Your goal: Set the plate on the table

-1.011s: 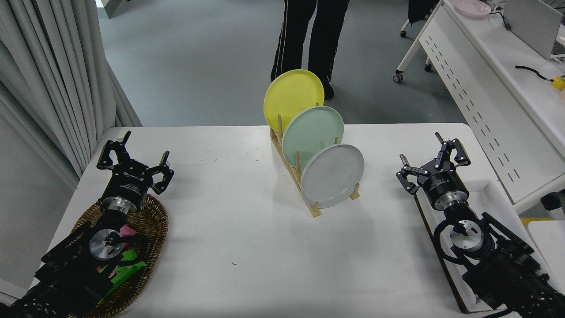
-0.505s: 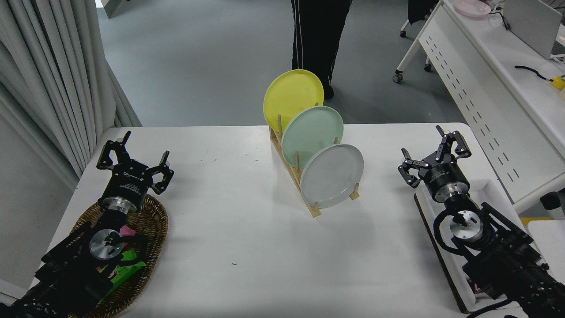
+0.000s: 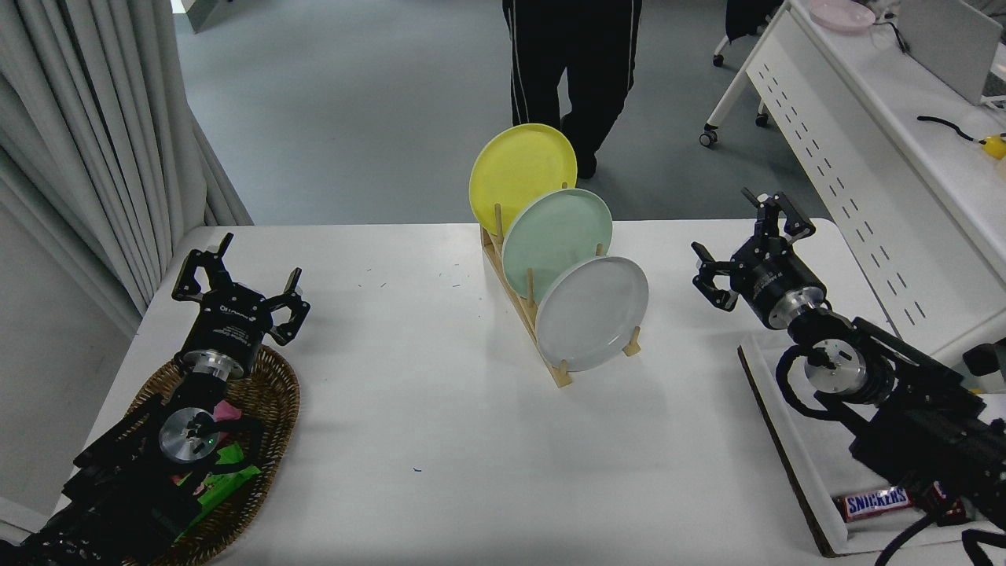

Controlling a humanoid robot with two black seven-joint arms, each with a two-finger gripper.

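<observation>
The pale grey plate [image 3: 592,313] stands on edge in the front slot of a wooden rack [image 3: 525,310] on the white table [image 3: 440,440]. A mint green plate [image 3: 556,236] and a yellow plate [image 3: 522,171] stand behind it. My right gripper [image 3: 739,240] is open and empty, above the table to the right of the grey plate and apart from it. My left gripper [image 3: 240,283] is open and empty, parked at the left.
A wicker basket [image 3: 263,424] with snack packets lies under my left arm. A white tray [image 3: 794,456] with a Snickers bar [image 3: 875,501] lies at the right edge. A person's legs [image 3: 570,55] stand behind the table. A white perforated-panel desk [image 3: 872,134] stands at the right.
My right gripper has moved up and away from me, off the tray and leftward toward the rack. The person behind the table has shifted. The plates have not moved.
</observation>
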